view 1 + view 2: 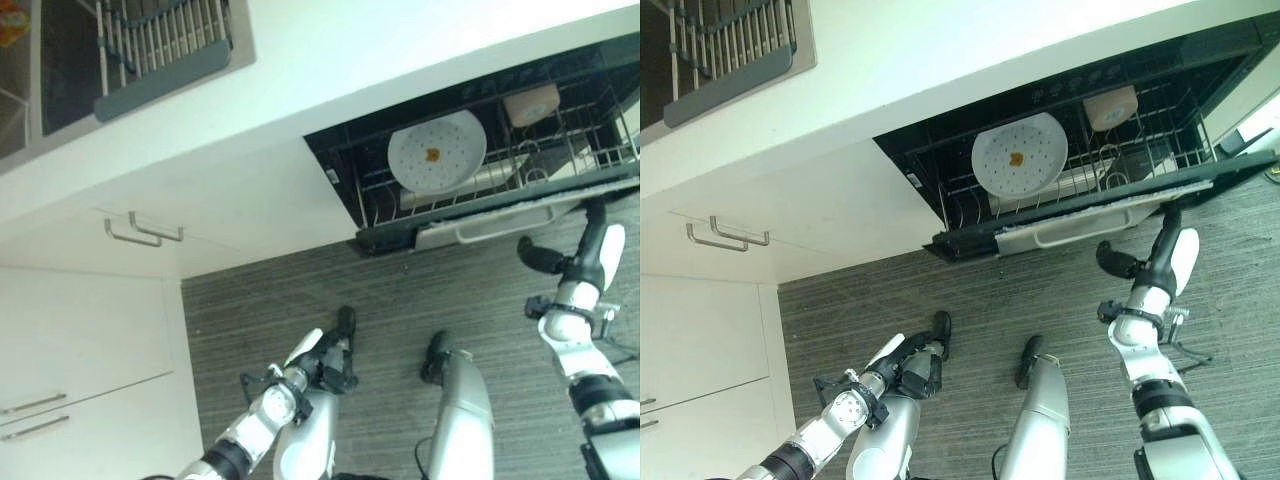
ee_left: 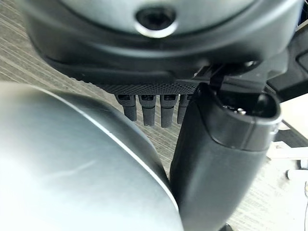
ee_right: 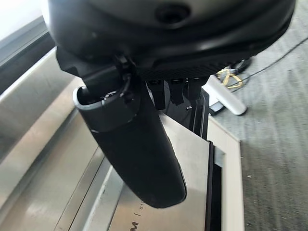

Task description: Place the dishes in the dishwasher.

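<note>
The dishwasher drawer [image 1: 372,238] stands pulled out under the white counter. A white plate [image 1: 437,152] with an orange spot leans upright in its wire rack, and a pale bowl [image 1: 531,104] sits on its side further back. My right hand [image 1: 600,250] is open, thumb spread, with straight fingers reaching up to the drawer's front panel [image 3: 159,202] beside its long handle [image 1: 500,225]. It holds nothing. My left hand [image 1: 335,355] hangs low over the floor, fingers relaxed and empty.
A grey dish rack [image 1: 165,50] sits in the sink at the far left of the counter [image 1: 330,60]. White cabinets with bar handles [image 1: 145,233] fill the left side. Grey striped floor [image 1: 430,290] lies in front of the drawer.
</note>
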